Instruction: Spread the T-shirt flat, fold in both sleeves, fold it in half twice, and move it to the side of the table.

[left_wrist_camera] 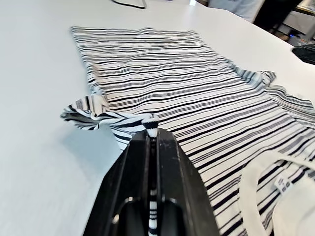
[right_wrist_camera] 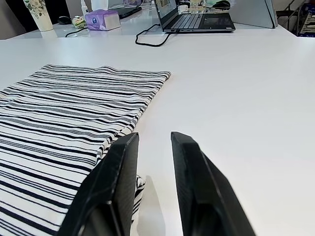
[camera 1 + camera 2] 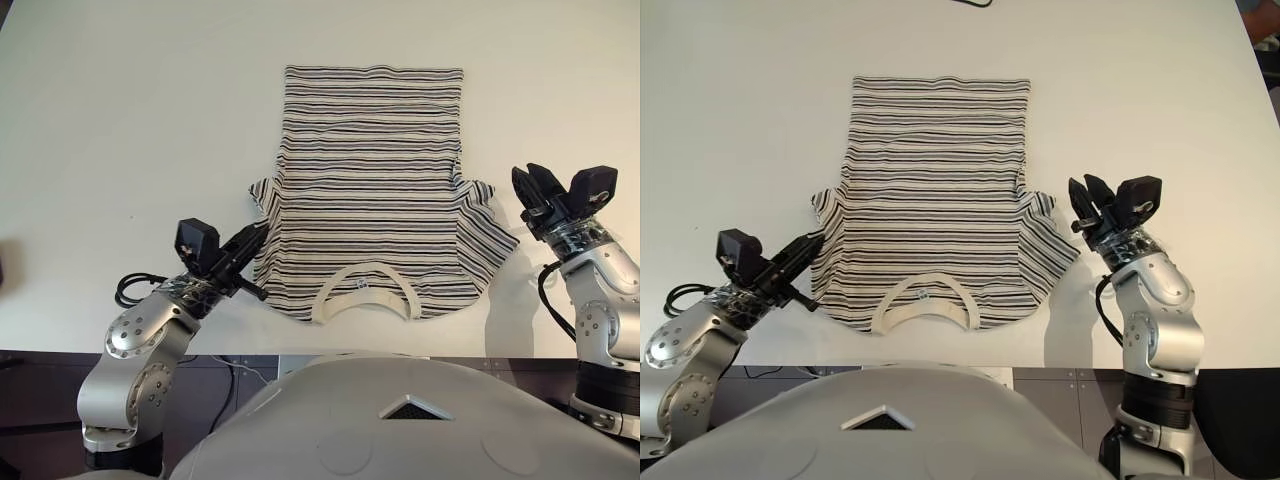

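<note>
A black-and-white striped T-shirt (image 3: 370, 190) lies face up on the white table (image 3: 120, 150), its cream collar (image 3: 365, 290) nearest me and its hem at the far side. The left sleeve (image 3: 262, 192) is bunched up against the body. The right sleeve (image 3: 490, 225) spreads outward. My left gripper (image 3: 255, 237) sits at the left sleeve's edge, shut on a pinch of striped fabric (image 1: 150, 123). Just right of the right sleeve, my right gripper (image 3: 556, 190) hovers open with nothing between its fingers (image 2: 123, 162).
The table's front edge (image 3: 200, 352) runs just on my side of the collar. At the far side stand a laptop (image 2: 197, 17), a black cable (image 2: 152, 37), a tissue box (image 2: 103, 19) and a cup (image 2: 39, 12). Bare tabletop lies left and right of the shirt.
</note>
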{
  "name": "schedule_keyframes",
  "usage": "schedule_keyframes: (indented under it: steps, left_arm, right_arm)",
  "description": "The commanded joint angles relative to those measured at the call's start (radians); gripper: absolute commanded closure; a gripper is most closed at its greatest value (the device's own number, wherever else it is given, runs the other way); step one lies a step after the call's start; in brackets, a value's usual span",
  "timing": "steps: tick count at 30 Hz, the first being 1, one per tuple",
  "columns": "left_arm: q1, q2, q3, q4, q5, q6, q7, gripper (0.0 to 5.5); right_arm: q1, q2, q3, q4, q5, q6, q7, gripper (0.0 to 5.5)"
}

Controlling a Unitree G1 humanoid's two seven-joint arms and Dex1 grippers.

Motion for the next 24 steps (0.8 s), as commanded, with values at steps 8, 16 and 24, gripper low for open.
schedule_keyframes:
  steps: [8,16,24]
  left_arm:
    - [-0.235,0.152,-0.339,0.017,0.258,0.072,-0.031,5.35]
    - [-0.299,0.124,-0.363,0.044,0.289,0.091,-0.015,4.8]
    - [-0.005,0.227,-0.179,-0.048,0.299,-0.09,-0.068,4.77]
  right_arm:
    - [-0.06,0.025,0.063,0.03,-0.034,0.007,-0.001,4.32]
    - [-0.071,0.015,0.062,0.043,-0.032,0.008,0.014,4.32]
    - [0.233,-0.064,-0.114,-0.099,0.143,0.112,0.16,4.32]
